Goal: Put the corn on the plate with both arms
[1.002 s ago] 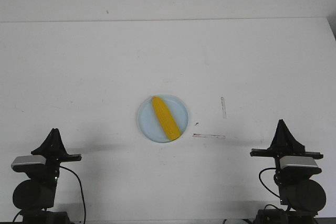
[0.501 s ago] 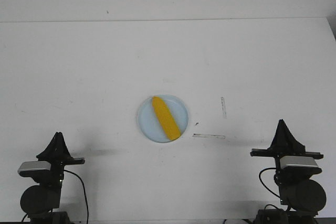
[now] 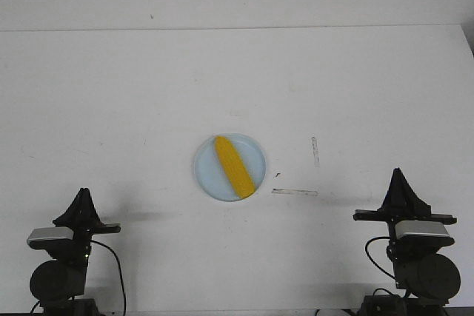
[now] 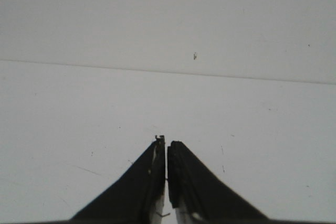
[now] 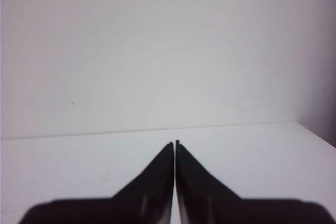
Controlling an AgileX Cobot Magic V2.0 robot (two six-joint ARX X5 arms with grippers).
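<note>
The yellow corn [image 3: 232, 166] lies diagonally inside the pale blue plate [image 3: 209, 174] at the middle of the white table in the front view. My left gripper [image 3: 82, 192] is shut and empty at the near left, far from the plate; the left wrist view [image 4: 166, 142] shows its jaws together over bare table. My right gripper [image 3: 398, 173] is shut and empty at the near right; the right wrist view [image 5: 174, 143] shows its jaws together. Neither wrist view shows the corn or the plate.
Two short tape marks [image 3: 295, 192] lie on the table to the right of the plate. The white wall rises behind the table's far edge [image 3: 237, 29].
My left arm has moved a little lower over the last second. The corn, the plate and my right arm have not moved.
</note>
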